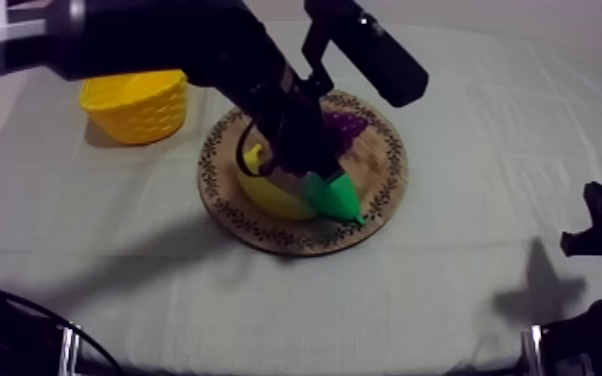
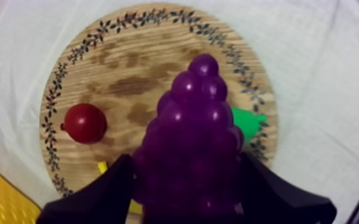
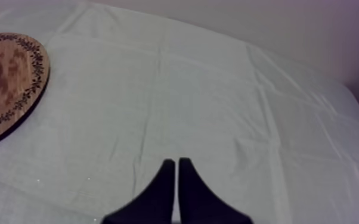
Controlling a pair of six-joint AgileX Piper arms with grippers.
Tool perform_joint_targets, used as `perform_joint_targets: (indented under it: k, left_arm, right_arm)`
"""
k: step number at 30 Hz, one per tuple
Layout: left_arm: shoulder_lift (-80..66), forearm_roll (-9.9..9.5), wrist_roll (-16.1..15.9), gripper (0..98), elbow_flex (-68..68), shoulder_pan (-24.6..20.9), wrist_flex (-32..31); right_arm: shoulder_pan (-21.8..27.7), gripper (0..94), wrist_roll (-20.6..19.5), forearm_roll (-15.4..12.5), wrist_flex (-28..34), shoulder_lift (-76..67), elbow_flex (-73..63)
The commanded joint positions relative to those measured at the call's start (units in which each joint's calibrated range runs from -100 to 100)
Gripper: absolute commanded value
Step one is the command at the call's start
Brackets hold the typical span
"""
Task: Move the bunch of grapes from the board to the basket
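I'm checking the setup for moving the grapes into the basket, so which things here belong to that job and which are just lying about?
In the job: bunch of grapes, held in the left hand; wooden board; yellow basket.
Lying about: small red fruit; green fruit; yellow fruit; right hand, shut on nothing.

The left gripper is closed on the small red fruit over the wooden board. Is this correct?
Not quite: the left gripper is closed on the bunch of grapes over the wooden board, as the left wrist view shows.
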Motion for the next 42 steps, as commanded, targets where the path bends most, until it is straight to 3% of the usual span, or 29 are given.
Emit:
perform_joint_targets:
  k: [1,10,15,22,42]
  left_arm:
    - [-3.27,0.06,0.35,43.0,0.2,0.19,0.63]
    - [-14.56,1.08,1.11,43.2,0.12,-0.92,4.68]
    - [-19.3,2.85,0.69,43.9,0.43,-4.27,7.43]
    - [-23.28,3.85,0.52,44.1,1.73,-9.88,8.26]
    - [-17.83,2.49,0.68,43.6,-3.23,-25.46,8.16]
  right_arm:
    - [0.02,0.2,0.0,0.0,0.01,-0.02,0.04]
    - [0.02,0.2,0.0,0.0,0.01,-0.02,0.04]
    - [0.02,0.2,0.0,0.0,0.01,-0.02,0.04]
    - [0.02,0.2,0.04,0.0,0.01,-0.02,0.04]
    - [0.02,0.2,0.0,0.0,0.01,-0.02,0.04]
